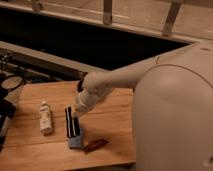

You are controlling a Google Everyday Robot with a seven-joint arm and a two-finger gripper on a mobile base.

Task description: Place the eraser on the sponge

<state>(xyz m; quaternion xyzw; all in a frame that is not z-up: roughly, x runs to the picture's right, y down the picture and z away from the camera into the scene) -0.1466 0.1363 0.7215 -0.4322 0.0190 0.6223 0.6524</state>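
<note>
Small white plastic bottle (45, 117) sat far left. Beside it the narrow black rectangular eraser (71, 122) with the white stripe hung above the table, near end visually overlapping the flat blue soft sponge pad (76, 141). The gripper (76, 113) had hold of its far end. Eraser looked stiff and light, I'd pinch its long sides mid-length.

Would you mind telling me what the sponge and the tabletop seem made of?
The sponge is probably blue foam, matte with no glint. The tabletop looks like wood, given its brown, faintly striped surface. The gripper is at the far end of the eraser.
</note>
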